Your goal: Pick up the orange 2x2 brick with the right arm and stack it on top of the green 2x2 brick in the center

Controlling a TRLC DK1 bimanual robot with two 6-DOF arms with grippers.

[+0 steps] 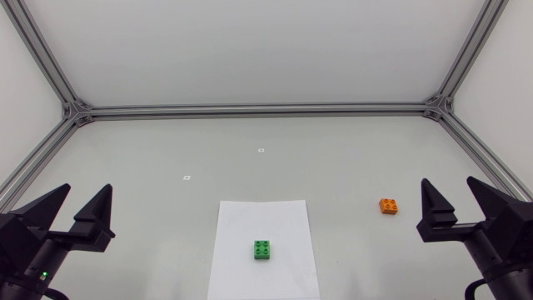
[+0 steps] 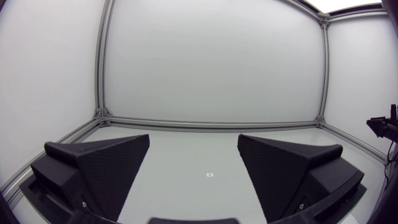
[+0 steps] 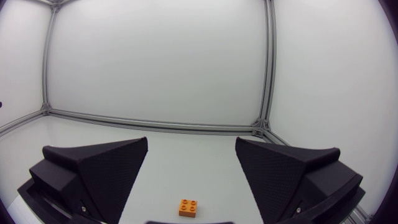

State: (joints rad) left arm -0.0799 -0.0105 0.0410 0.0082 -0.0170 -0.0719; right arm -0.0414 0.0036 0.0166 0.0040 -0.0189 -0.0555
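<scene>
From above, my left gripper (image 1: 86, 190) sat at the lower left of the frame, its two black fingers spread wide with nothing between them. My right gripper (image 1: 448, 183) sat at the lower right, spread just as wide and holding nothing. The orange brick (image 1: 388, 206) lay on the pale table (image 1: 250, 133) right of center, studs up, near my right gripper and just to its left, not touching it. The green brick (image 1: 263, 249) stood studs up in the lower middle of the frame, on a white sheet of paper (image 1: 250, 217), well apart from the orange one. Two small square markers (image 1: 261, 150) lay on the table above the sheet.

In the left wrist view, my left gripper (image 2: 194, 140) stood open, with bare table between the fingers. One small square marker (image 2: 210, 175) lay on the table ahead, within the gap between the fingers. Neither brick showed here.

In the right wrist view, my right gripper (image 3: 191, 142) stood open with a broad gap between its wedge-shaped fingers. The orange brick (image 3: 189, 207) lay on the table in that gap, about midway between the two fingers and touching neither. Its four studs faced up.
</scene>
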